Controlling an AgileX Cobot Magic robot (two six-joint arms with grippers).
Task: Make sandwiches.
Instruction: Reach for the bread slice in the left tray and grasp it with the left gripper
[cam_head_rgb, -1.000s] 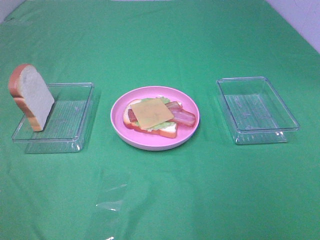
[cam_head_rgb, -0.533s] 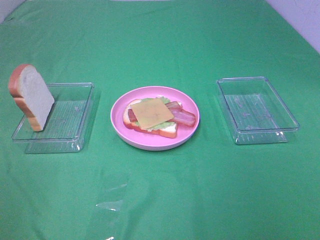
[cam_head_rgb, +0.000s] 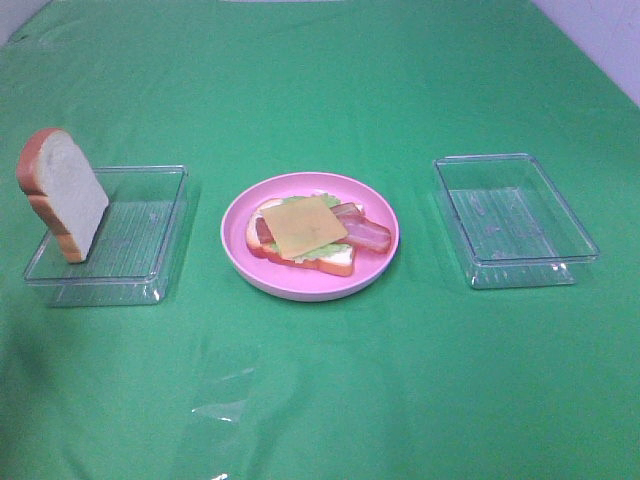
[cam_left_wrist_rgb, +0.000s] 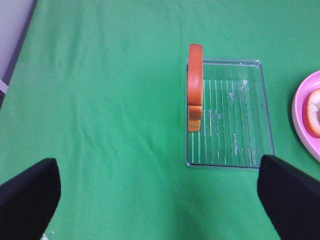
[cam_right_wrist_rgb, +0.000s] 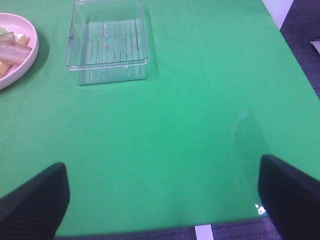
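Clear plastic tray (cam_right_wrist_rgb: 107, 42) sits on green cloth (cam_right_wrist_rgb: 165, 150); pink plate (cam_right_wrist_rgb: 20, 60) nearby, holding bacon (cam_right_wrist_rgb: 14, 51). Right gripper (cam_right_wrist_rgb: 160, 200) fingers spread wide, holding nothing.

Bright, even overhead light, soft faint shadows, mild glare on the clear trays (cam_head_rgb: 515, 222), slightly soft focus

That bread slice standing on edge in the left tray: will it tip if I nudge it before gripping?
Probably. The bread slice stands tall and thin on its narrow edge against the left tray's wall, so a sideways push should topple it. It looks like a foam toy, likely light and slightly squashy between the fingers.
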